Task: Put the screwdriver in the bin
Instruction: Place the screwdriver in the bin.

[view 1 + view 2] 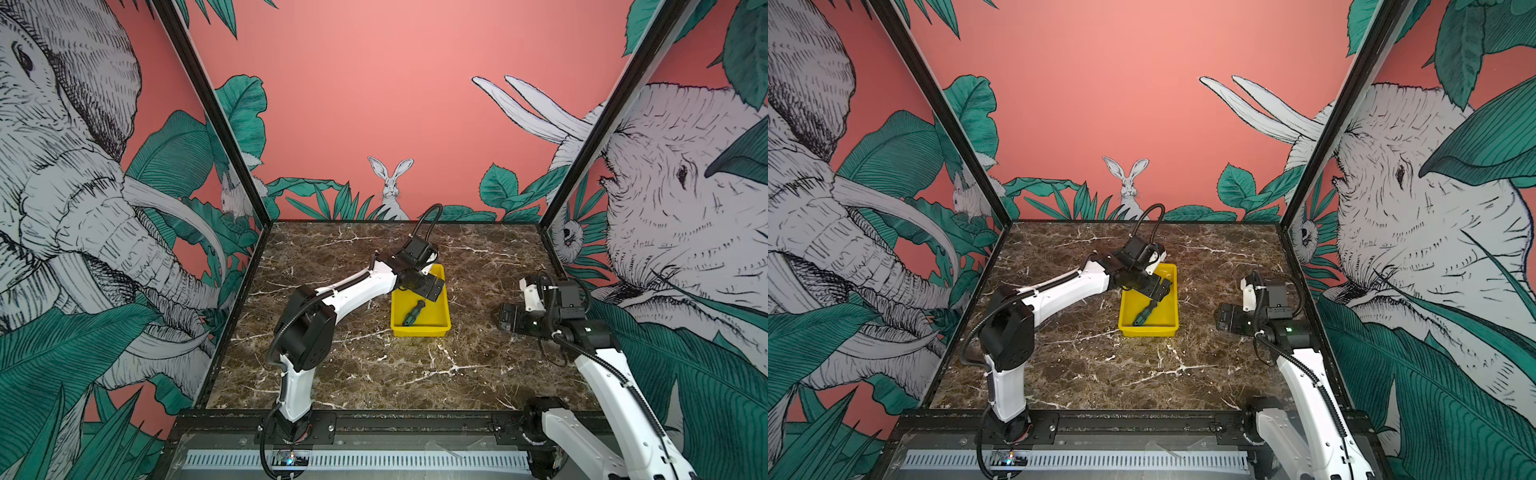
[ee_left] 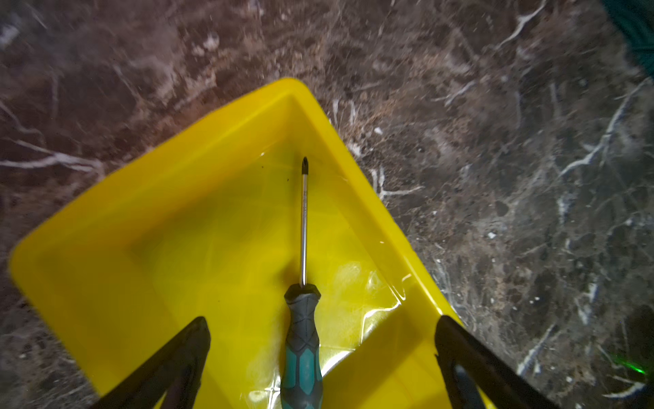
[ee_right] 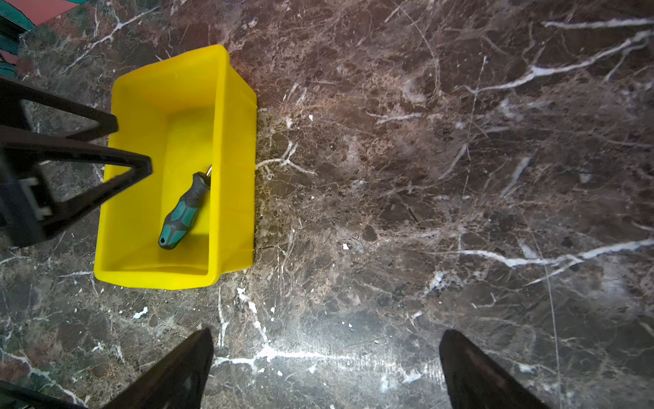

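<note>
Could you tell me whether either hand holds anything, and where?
Nothing is held: left hand and right hand are open; the green-handled screwdriver lies free in the shallow yellow plastic bin.

light: top views bright, even | wrist views: dim, blurred edges | glare: bin (image 2: 371, 304) floor

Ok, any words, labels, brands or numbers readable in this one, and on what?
None can be read.
The screwdriver handle and the yellow bin show no label; any marks on its shaft are too small to read.
The walls carry only animal and leaf drawings.
</note>
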Motion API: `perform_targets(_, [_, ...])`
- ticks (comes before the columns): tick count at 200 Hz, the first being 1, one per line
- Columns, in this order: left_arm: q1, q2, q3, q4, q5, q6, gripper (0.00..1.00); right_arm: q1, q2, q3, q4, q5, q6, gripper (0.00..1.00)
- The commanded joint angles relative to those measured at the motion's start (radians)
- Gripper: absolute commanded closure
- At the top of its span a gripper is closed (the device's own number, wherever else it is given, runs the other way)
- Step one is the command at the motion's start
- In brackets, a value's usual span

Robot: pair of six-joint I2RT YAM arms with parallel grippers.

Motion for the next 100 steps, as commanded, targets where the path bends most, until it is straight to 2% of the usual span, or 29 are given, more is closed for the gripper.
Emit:
perform_targets(1, [-0.002,-0.13,0.015,-0.015,-0.057,0.099,0.0,0.003,0.017,0.048,-0.027,0.031,-0.046,0.01])
perform_targets(18, [0.001,-0.224,-0.055,0.034,-0.104,0.183,0.0,0.003,0.044,0.075,-0.023,0.043,-0.075,0.01])
perform_targets(34, [0.025,-0.332,-0.163,0.116,-0.096,0.235,0.0,0.002,0.085,0.102,-0.011,0.059,-0.118,0.01])
perform_targets(53, [0.094,-0.448,-0.294,0.199,-0.043,0.234,0.0,0.002,0.142,0.142,0.014,0.082,-0.156,0.01])
perform_targets(70, [0.198,-0.549,-0.396,0.237,-0.024,0.227,0.0,0.001,0.185,0.18,0.05,0.085,-0.176,0.01])
perform_targets(100, [0.254,-0.645,-0.465,0.246,-0.141,0.285,0.0,0.002,0.235,0.219,0.125,0.077,-0.195,0.01])
